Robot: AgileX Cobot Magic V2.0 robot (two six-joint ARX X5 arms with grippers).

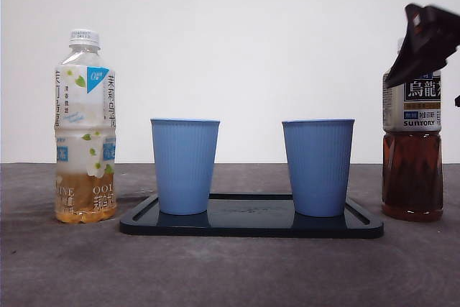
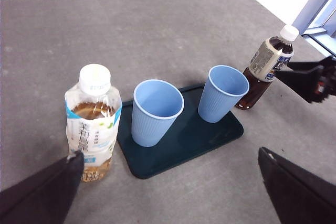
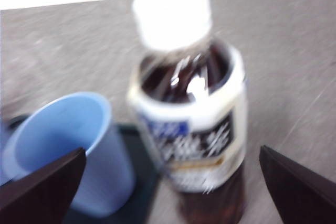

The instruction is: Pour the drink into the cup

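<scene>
While the oolong bottle [image 1: 412, 154] stands capped on the desk [image 1: 230, 271] beside the tray [image 1: 251, 224], the right gripper [image 3: 168, 192] is spread wide around it, nothing held. Judged heavy, smooth; the labelled waist is best gripped. Left gripper [image 2: 168, 192] waits, agape.

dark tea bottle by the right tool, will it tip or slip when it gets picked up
The dark tea bottle looks nearly full, so probably heavy for its size and steady standing. Its smooth plastic label may be slippery. The right tool stands open around it, not yet gripping; a high grasp could let it swing.
</scene>
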